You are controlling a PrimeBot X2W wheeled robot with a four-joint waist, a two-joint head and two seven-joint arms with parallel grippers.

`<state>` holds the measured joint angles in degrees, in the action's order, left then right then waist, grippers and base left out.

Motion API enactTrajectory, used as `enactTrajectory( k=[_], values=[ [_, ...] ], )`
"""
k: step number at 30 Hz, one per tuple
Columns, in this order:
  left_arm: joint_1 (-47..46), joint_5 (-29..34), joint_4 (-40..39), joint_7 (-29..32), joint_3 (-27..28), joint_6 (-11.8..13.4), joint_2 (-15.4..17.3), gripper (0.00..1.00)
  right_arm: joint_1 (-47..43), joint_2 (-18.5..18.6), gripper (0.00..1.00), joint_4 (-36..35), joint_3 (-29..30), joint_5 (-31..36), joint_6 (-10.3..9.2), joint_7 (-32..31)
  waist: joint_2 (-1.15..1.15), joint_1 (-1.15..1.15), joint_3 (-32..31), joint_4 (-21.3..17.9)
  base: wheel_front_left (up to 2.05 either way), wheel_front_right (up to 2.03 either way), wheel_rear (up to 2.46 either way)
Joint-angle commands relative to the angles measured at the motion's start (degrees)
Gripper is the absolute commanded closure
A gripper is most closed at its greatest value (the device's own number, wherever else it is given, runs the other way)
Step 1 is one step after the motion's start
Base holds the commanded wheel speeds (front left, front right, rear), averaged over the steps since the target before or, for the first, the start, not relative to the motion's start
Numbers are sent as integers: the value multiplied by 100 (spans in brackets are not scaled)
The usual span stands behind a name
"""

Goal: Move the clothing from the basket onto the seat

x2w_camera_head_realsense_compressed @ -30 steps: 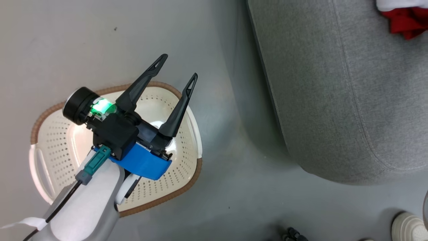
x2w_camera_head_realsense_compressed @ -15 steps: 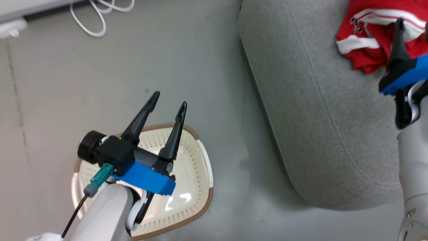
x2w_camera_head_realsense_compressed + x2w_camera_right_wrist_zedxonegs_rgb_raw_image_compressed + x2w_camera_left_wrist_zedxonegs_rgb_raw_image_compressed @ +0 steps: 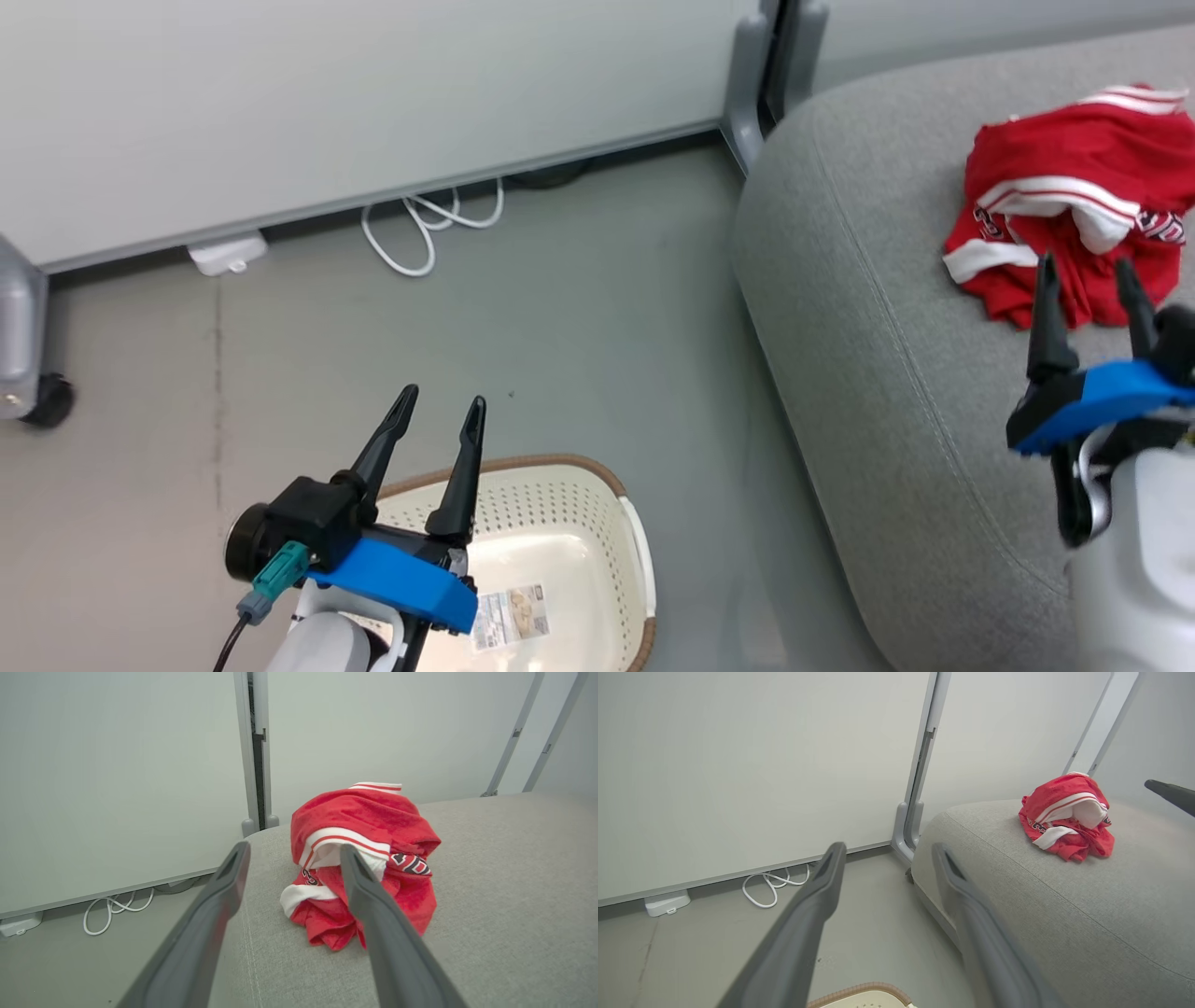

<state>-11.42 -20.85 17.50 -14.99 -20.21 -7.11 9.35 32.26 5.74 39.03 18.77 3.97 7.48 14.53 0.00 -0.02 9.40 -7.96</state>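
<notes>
The clothing (image 3: pixel 1074 215) lies as a crumpled red heap with white stripes and dark lettering on the grey seat (image 3: pixel 887 373). My right gripper (image 3: pixel 1084 264) is open, its tips just short of the heap's near edge and holding nothing. In the right wrist view the heap (image 3: pixel 364 877) sits beyond the spread fingers of the right gripper (image 3: pixel 294 847). My left gripper (image 3: pixel 444 397) is open above the far rim of the basket (image 3: pixel 569 509). The part of the basket that shows holds only a paper label (image 3: pixel 509 616). From the left wrist, the left gripper (image 3: pixel 888 847) points at the wall, with the heap (image 3: pixel 1066 816) at right.
A pale wall panel runs along the back, with a coiled white cable (image 3: pixel 420 233) and a white adapter (image 3: pixel 227 254) at its foot. A grey post foot (image 3: pixel 756 84) stands by the seat's far corner. A caster wheel (image 3: pixel 42 401) sits at the left edge.
The head view has swung upward, bringing the wall and the whole red heap into it. My right gripper has come into view near the heap. The left fingers stand as far apart as before.
</notes>
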Motion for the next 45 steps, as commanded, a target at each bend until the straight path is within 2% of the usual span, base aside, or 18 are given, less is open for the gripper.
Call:
enactTrajectory(
  k=[1, 9, 13, 19, 31, 45],
  values=[
    [69, 13, 29, -28, 74, -22, -8, 0, -218, -31, 0, -146, -41, 26, 3, 21, 0, 2, -254, 237, 0, 0, 0],
    [272, 18, 240, -27, 501, -27, -114, 0, -1553, -278, 0, -1401, -342, -1, 3, -257, 0, 2, -513, 598, 0, 0, 0],
    [317, 29, 341, -28, 729, -23, -126, 0, -2004, -287, 0, -1676, -885, -543, 3, -370, 0, 2, -635, 766, 0, 0, 0],
    [420, 60, 501, -28, 889, -34, -133, 0, -2478, -282, 0, -1978, -1415, -759, 3, -517, 0, 2, -905, 1056, 0, 0, 0],
    [550, 73, 714, -29, 1204, -47, 24, 0, -2795, -283, 0, -2417, -1523, -1077, 3, -689, 0, 2, -1060, 1316, 0, 0, 0],
    [592, 41, 830, -28, 1141, -50, -72, 0, -2829, -284, 0, -2447, -1466, -1170, 3, -727, 0, 2, -1038, 1339, 0, 0, 0]
  ],
)
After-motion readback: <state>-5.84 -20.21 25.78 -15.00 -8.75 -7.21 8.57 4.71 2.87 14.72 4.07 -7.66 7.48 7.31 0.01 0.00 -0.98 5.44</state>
